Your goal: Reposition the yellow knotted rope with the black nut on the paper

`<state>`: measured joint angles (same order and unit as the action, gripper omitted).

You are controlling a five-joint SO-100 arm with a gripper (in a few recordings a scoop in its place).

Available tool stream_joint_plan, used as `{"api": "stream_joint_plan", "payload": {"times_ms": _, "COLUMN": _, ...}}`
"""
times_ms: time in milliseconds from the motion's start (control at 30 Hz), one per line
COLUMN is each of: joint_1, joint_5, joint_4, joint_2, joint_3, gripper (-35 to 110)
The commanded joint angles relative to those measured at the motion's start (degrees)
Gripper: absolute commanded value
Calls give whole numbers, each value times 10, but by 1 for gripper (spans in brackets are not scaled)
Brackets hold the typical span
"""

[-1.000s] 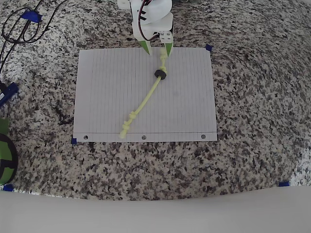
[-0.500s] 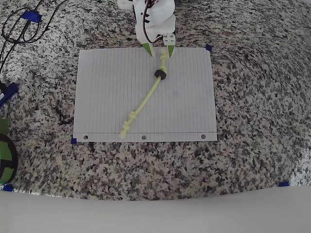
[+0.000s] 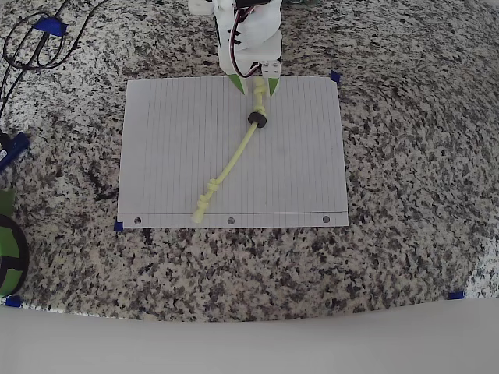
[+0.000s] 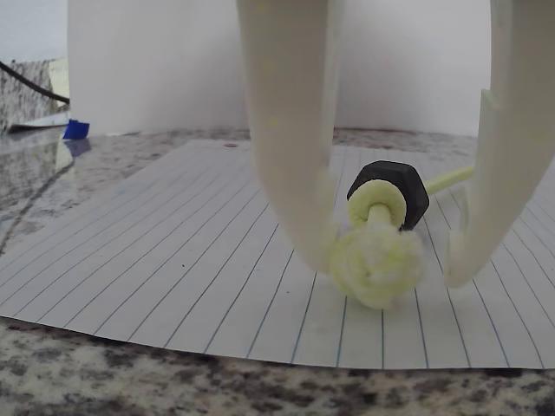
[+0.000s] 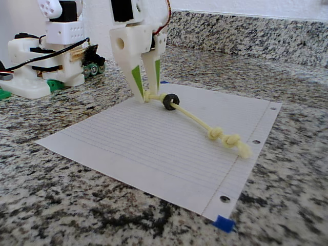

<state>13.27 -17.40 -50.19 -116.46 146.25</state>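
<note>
The step in hand is the grasp on the rope's end. The gripper (image 4: 395, 269) stands on the paper (image 3: 171, 156) with its 2 fingers planted on either side of the end knot of the yellow knotted rope (image 3: 234, 160). In the wrist view the left finger (image 4: 290, 139) touches the knot, while a thin gap shows between the knot and the right finger, so the jaws are narrow around it but not yet clamped, as far as I can judge. The black nut (image 4: 392, 192) sits just behind the knot, beyond the fingertips, threaded on the cord and resting against a smaller knot.

From the gripper the cord runs away across the sheet in a gentle curve, seen in the overhead view, and ends in 2 more knots near the punched-hole edge, well apart from the fingers. In the fixed view the gripper (image 5: 145, 96) touches down at the paper's far edge, with the nut (image 5: 170, 101) just beside the fingertips.

The next move, I judge, calls for closing the last bit until both fingers squeeze the knot, then lifting or dragging the rope to its new place on the sheet. The knot is soft and bulky, so it should give a fair hold, but the fingertips press on loose paper; a drag with too much downward force could shift the sheet along with the rope
</note>
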Motion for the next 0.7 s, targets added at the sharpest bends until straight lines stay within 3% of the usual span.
{"api": "stream_joint_plan", "payload": {"times_ms": 0, "joint_1": 3, "joint_5": 0, "joint_4": 5, "joint_2": 3, "joint_3": -18, "gripper": 39}}
{"api": "stream_joint_plan", "payload": {"times_ms": 233, "joint_1": 11, "joint_5": -3, "joint_4": 14, "joint_2": 17, "joint_3": -18, "gripper": 39}}
{"api": "stream_joint_plan", "payload": {"times_ms": 400, "joint_1": 11, "joint_5": -3, "joint_4": 18, "joint_2": 19, "joint_3": -18, "gripper": 25}}
{"api": "stream_joint_plan", "payload": {"times_ms": 533, "joint_1": 8, "joint_5": -4, "joint_4": 18, "joint_2": 18, "joint_3": -18, "gripper": 0}}
{"api": "stream_joint_plan", "payload": {"times_ms": 667, "joint_1": 4, "joint_5": -4, "joint_4": 18, "joint_2": 15, "joint_3": -18, "gripper": 0}}
